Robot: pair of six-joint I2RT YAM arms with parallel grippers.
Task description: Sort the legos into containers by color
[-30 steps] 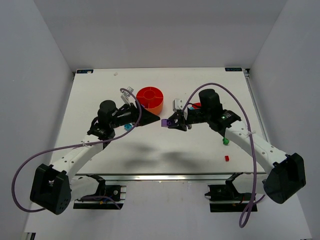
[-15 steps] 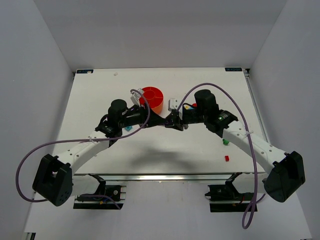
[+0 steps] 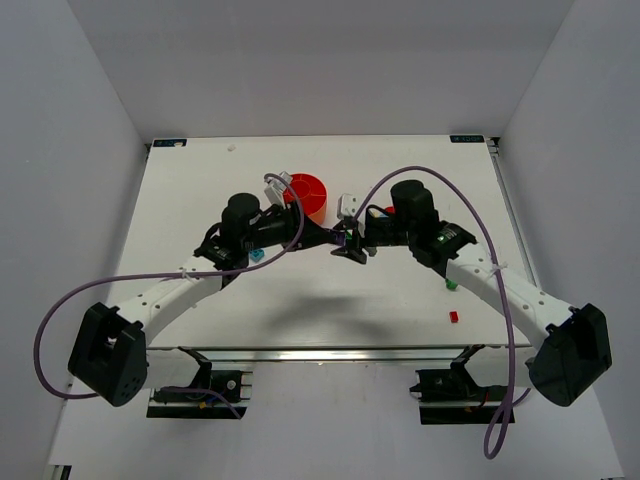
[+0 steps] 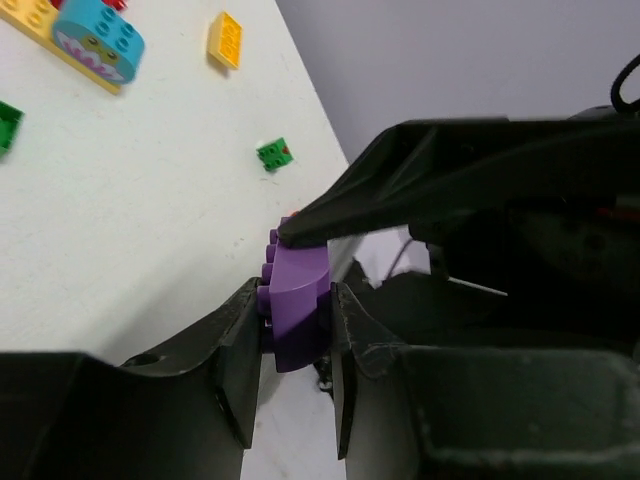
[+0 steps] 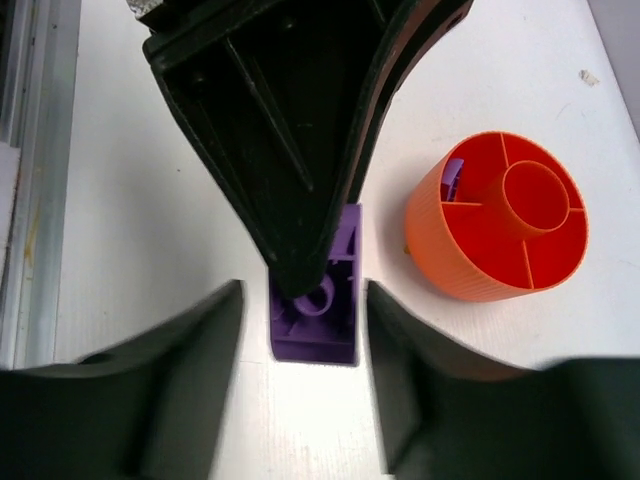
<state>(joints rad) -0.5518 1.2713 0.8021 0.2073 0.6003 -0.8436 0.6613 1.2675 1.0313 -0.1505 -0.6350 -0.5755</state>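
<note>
Top external view: the left arm [image 3: 180, 290] and the right arm [image 3: 495, 280] both reach forward and inward from their bases at the near edge of the table [image 3: 190, 190]. Their wrists are bent so that the left gripper [image 3: 335, 238] and the right gripper [image 3: 356, 246] meet nose to nose near the table's middle, just in front of the bowl [image 3: 312, 208].

The left wrist view shows a purple brick [image 4: 295, 300] sitting between the left fingers [image 4: 238, 350]. Both press against its sides, so this pincer is clamped on it. A black right finger comes in from the upper right, and its tip is at the brick's far edge. I cannot tell whether it touches.

In the right wrist view the right fingers [image 5: 170, 390] stand apart, with white table showing between each of them and the brick, so that pincer is not gripping. The brick's hollow underside faces this camera. The left gripper comes down over it from above.

The round red-orange bowl stands upright just right of the brick in this view. Wedge compartments surround its central cup [image 5: 528, 192]. One wedge on the side nearest the grippers holds a purple piece [image 5: 452, 175].

Loose on the table are:
- a green brick [image 3: 451, 284] and a red brick [image 3: 453, 317] beside the right arm
- a cyan brick [image 3: 257, 255] by the left arm
- a yellow brick [image 4: 225, 38] and a cyan-and-yellow piece [image 4: 90, 40] beyond the grippers, seen in the left wrist view
</note>
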